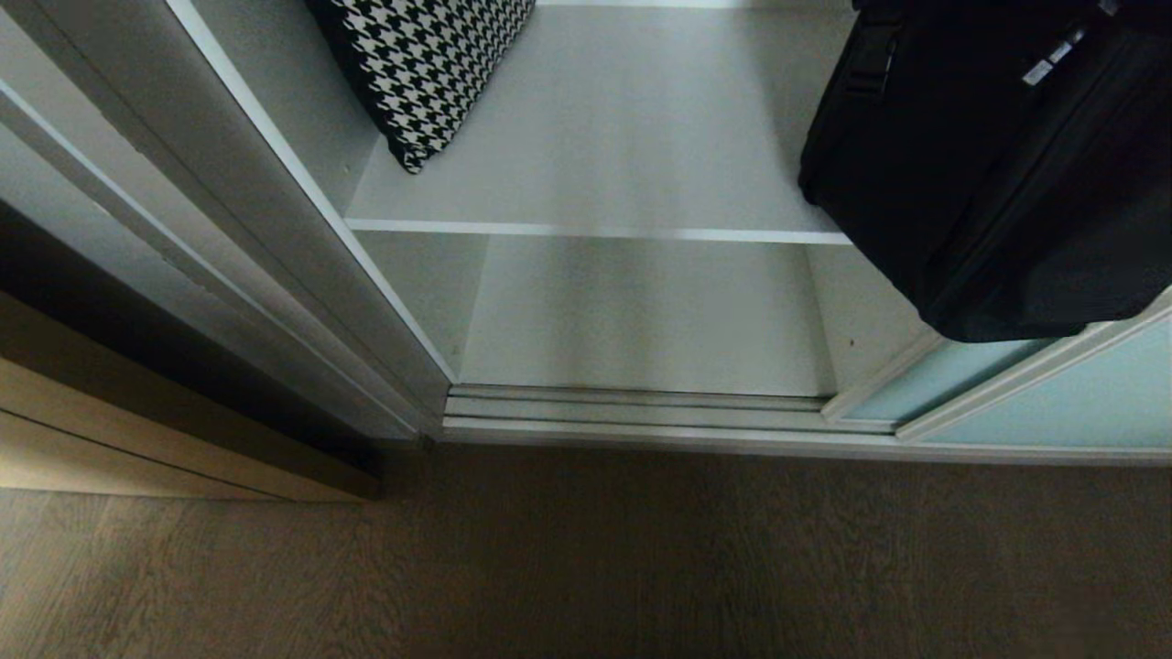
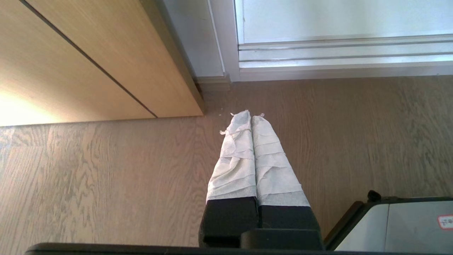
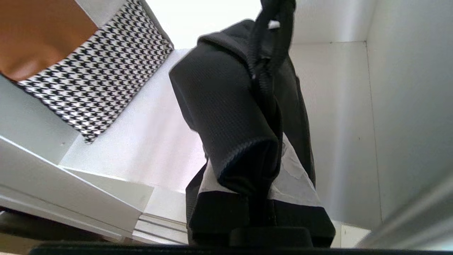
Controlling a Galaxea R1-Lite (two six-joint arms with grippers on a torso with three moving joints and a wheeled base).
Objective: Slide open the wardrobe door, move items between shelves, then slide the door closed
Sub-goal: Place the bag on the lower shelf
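Right gripper point(image 3: 247, 170) is clamped on the black bag's point(image 1: 998, 174) handle, the bag hanging at the head view's upper right over the grey-white shelf point(image 1: 604, 128). Houndstooth cushion point(image 1: 426, 64) upper left, aqua sliding door point(image 1: 1044, 403) lower right. Left gripper point(image 2: 252, 120), jaws together, hovers above wood floor point(image 2: 106, 177).

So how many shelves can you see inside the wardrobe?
2. The upper shelf has the checked cushion on its left side. The lower shelf sits just behind the door track. More may be hidden above.
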